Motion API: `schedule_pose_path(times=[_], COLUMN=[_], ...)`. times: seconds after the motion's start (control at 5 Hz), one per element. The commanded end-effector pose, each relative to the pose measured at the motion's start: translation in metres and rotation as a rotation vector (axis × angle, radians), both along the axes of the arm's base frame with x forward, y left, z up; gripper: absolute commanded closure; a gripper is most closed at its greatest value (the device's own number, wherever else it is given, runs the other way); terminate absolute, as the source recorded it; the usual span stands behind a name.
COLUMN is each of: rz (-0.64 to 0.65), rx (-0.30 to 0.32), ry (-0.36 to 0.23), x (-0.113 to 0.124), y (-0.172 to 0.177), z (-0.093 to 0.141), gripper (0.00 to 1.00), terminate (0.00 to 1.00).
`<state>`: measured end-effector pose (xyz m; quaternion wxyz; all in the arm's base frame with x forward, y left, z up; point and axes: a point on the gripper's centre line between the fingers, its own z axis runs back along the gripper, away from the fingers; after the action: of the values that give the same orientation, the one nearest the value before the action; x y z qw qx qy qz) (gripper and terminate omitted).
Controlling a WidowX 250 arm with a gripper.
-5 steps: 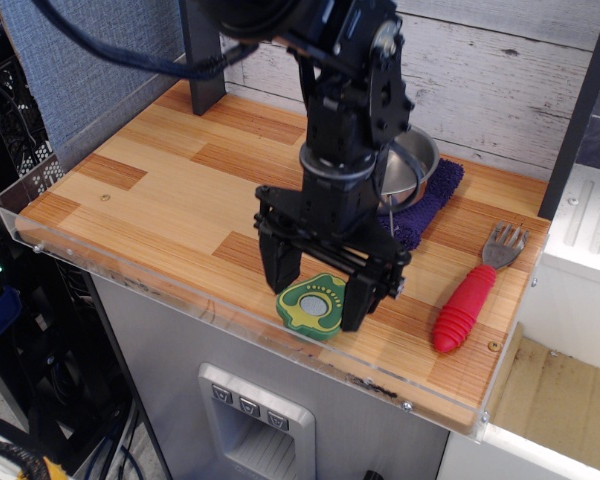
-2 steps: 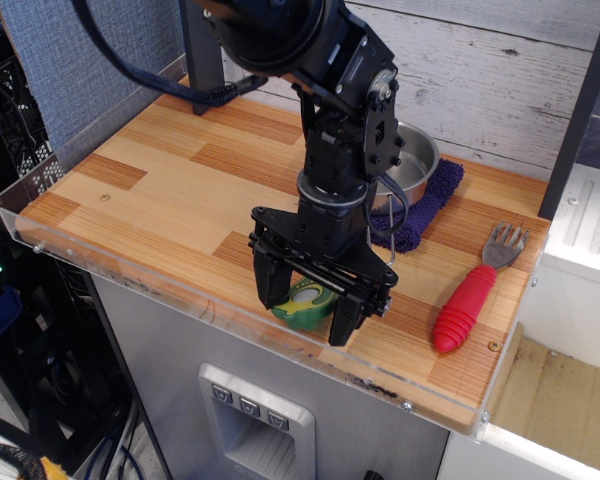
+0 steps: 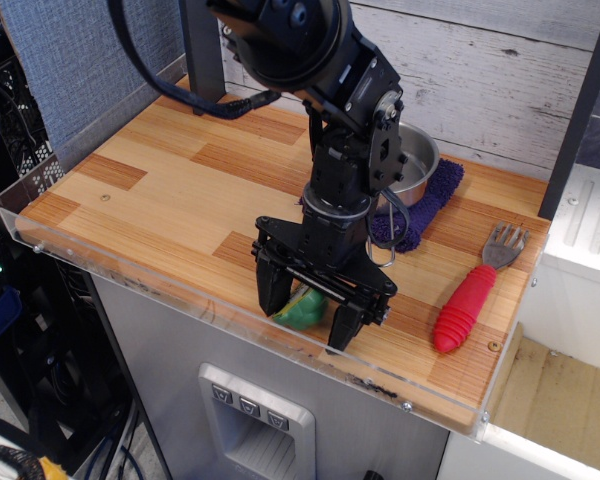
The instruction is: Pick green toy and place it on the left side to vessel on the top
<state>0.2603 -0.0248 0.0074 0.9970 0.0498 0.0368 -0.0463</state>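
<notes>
The green toy (image 3: 302, 308), a pepper half with a yellow-green cut face, lies on the wooden table near the front edge. Only part of it shows between the fingers. My gripper (image 3: 308, 312) is lowered over it, open, with one finger (image 3: 271, 287) on its left and the other (image 3: 345, 324) on its right. I cannot tell whether the fingers touch it. The steel vessel (image 3: 412, 163) sits at the back on a purple cloth (image 3: 424, 204), partly hidden behind the arm, with its wire loop handle (image 3: 387, 240) pointing forward.
A red-handled fork (image 3: 472, 291) lies on the right part of the table. A clear plastic lip (image 3: 170, 283) runs along the table's front edge. A dark post (image 3: 205, 70) stands at the back left. The wooden wall (image 3: 500, 70) closes the back.
The gripper has come down and slightly forward around the green toy, and its fingers have stayed open. More of the toy is now covered. The toy has tipped up onto its side.
</notes>
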Motion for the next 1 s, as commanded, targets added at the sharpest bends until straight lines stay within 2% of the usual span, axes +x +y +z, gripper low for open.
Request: schedule_pose_path(times=[0.0,0.4,0.6,0.8], rz=[0.011,-0.001,0.004,0.049], rx=[-0.017,-0.047,-0.065,-0.05], ry=[-0.027,-0.039,-0.079,-0.129], x=[0.003,-0.003,-0.01,-0.009], y=[0.005,0.001,0.005,0.022], z=[0.003,0.02,0.049,0.071], gripper=[1.0,1.0,1.0,1.0], terminate=[0.0,0.0,0.0,0.0])
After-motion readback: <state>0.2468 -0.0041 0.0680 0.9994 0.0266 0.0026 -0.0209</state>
